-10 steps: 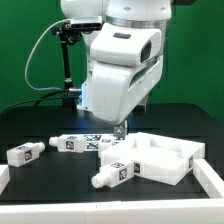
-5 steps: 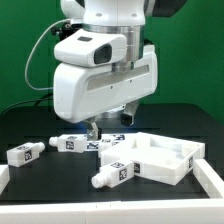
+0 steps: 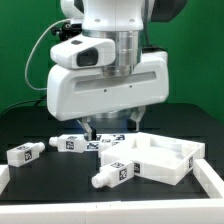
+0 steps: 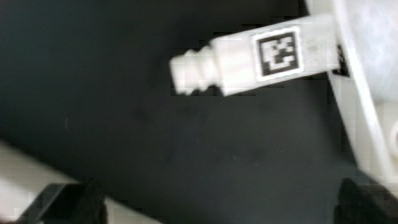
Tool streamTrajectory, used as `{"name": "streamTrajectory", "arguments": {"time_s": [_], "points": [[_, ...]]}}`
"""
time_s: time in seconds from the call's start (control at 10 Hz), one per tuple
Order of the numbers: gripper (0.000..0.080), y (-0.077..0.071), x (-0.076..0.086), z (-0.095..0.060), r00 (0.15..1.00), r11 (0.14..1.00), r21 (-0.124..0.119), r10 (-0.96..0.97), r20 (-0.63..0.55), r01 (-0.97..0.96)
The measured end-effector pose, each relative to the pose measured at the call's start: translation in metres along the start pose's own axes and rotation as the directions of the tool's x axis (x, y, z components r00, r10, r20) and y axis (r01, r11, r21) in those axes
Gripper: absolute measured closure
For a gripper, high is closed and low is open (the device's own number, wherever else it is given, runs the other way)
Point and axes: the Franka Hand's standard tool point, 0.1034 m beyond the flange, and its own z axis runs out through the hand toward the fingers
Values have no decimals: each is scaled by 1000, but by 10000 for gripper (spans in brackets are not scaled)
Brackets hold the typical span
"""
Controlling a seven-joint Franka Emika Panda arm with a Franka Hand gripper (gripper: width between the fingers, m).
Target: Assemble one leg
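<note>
**Gripper open above a leg, grasp not yet made**

I judge this to be the reaching step. The gripper (image 3: 107, 127) hangs low over the table near the leg at the front of the square top panel (image 3: 165, 158) and carries nothing. In the wrist view the fingertips (image 4: 61, 204) stand wide apart, with only the black table (image 4: 160, 140) between them.

The leg (image 4: 260, 56) lies on its side beyond the fingers. Its thick end is just beside the panel's white edge, perhaps touching it; I cannot tell.

The next move, I think, needs the fingers brought over the leg's body and turned to straddle its width before they go down and close. There is open room at the narrow end, but the panel edge is tight on the other side. A second leg (image 3: 114, 173) lies behind the first, and a third leg (image 3: 22, 152) lies well apart on the exterior view's left.
</note>
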Motion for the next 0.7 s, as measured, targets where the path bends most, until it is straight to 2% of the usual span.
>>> {"name": "streamTrajectory", "arguments": {"time_s": [0.1, 0.2, 0.5, 0.6, 0.7], "points": [[150, -10, -1, 5, 989, 988, 26, 149, 1, -149], [150, -11, 0, 7, 974, 971, 66, 229, -3, -228], [150, -15, 1, 7, 918, 915, 79, 397, 12, -397], [150, -15, 0, 11, 878, 873, 92, 478, 21, -478], [150, -9, -6, 24, 793, 787, 100, 609, 37, -609]]}}
